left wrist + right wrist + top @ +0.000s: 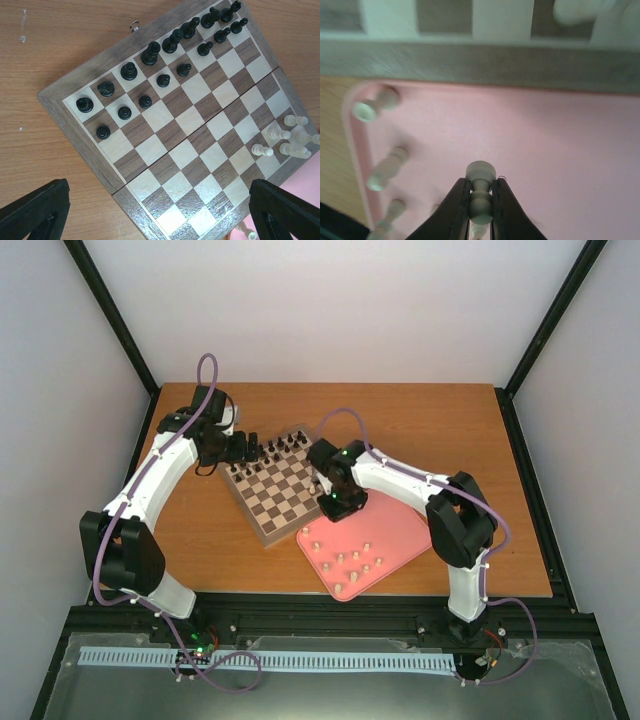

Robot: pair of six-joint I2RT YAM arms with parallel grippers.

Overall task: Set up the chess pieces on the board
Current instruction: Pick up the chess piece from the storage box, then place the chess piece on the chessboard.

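My right gripper is shut on a pale cream chess piece and holds it just above the pink tray, close to the board's tan border. Other cream pieces lie along the tray's left rim. In the top view the right gripper hangs at the board's near right edge, over the tray's far corner. The board has several cream pieces standing at its right corner. My left gripper stands open over the board's far-left corner, with nothing between its fingers.
Black pieces fill two rows on the far side of the board. The pink tray lies right of the board with several cream pieces scattered on it. Bare wooden table surrounds both.
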